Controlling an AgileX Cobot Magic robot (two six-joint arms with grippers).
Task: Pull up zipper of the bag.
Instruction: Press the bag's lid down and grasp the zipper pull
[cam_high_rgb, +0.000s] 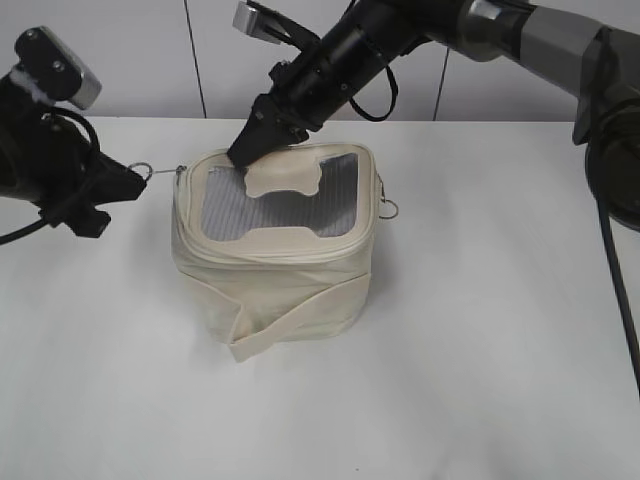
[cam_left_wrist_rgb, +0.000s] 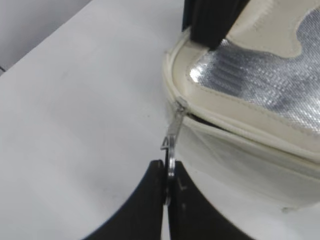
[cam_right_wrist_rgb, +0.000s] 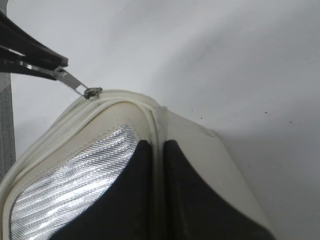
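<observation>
Gripping the ring pull (cam_left_wrist_rgb: 171, 159) from the bag's left side, the left gripper (cam_left_wrist_rgb: 167, 182) has its fingers pinched nearly flat together w/ the thin metal ring caught between the tips. Pull is stretched taut, running from the slider (cam_left_wrist_rgb: 180, 106) at the bag's upper-left lid corner out to the gripper. Left of the bag the table (cam_high_rgb: 120, 340) is bare white, plenty of room that way.

The bag (cam_high_rgb: 280, 262) sits about mid-table, upright, lid facing up, grey mesh panels (cam_high_rgb: 225, 210) showing. Zipper (cam_high_rgb: 262, 247) track runs round the lid edge; along the front edge the lid looks slightly lifted off the body, a narrow gap in the left wrist view. Strap band (cam_high_rgb: 300, 318) wraps the lower body, its end sticking out at the front-left bottom.

Right gripper (cam_high_rgb: 252, 150) comes in from behind and right of the bag, tips pressed down on the lid's back-left edge. Its fingers (cam_right_wrist_rgb: 200, 200) are narrow, only a slim gap, straddling the rim seam there. A second ring pull (cam_high_rgb: 390, 209) hangs off the bag's right side, untouched. Right of the bag and in front: open table.
</observation>
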